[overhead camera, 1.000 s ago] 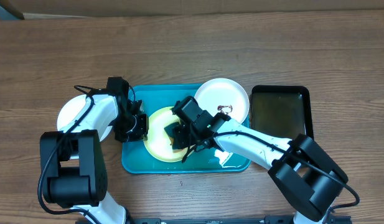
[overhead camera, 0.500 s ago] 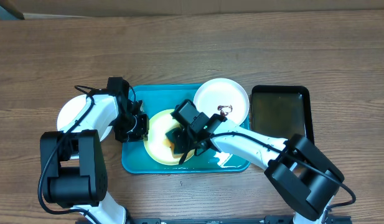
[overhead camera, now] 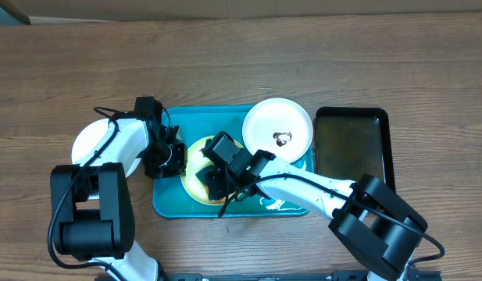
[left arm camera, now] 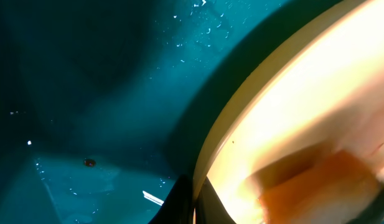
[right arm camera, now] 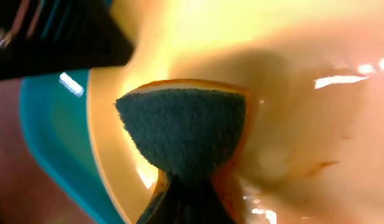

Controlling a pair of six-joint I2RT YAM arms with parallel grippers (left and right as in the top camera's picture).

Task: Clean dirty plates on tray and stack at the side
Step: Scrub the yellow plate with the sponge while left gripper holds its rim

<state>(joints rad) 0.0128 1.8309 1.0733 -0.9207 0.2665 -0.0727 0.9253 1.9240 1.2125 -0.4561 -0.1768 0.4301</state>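
Observation:
A pale yellow-green plate (overhead camera: pixel 195 173) lies in the left half of the teal tray (overhead camera: pixel 169 201). My left gripper (overhead camera: pixel 175 158) is shut on its left rim (left arm camera: pixel 241 124). My right gripper (overhead camera: pixel 215 178) is shut on a sponge (right arm camera: pixel 182 134), green scrub side and orange body, pressed on this plate's wet surface (right arm camera: pixel 291 93). A white plate (overhead camera: pixel 277 129) with a brown smear at its centre lies at the tray's back right. Another white plate (overhead camera: pixel 86 144) lies on the table left of the tray, partly under my left arm.
A smaller black tray (overhead camera: pixel 353 144) stands right of the teal tray. Water glistens on the teal tray's front right floor (overhead camera: pixel 276 204). The teal tray's floor and wall fill the left part of the left wrist view (left arm camera: pixel 86 93).
My right gripper has slid the sponge across the yellow-green plate toward its front side. The white plate's brown smear has come fully into view. My left gripper has not moved.

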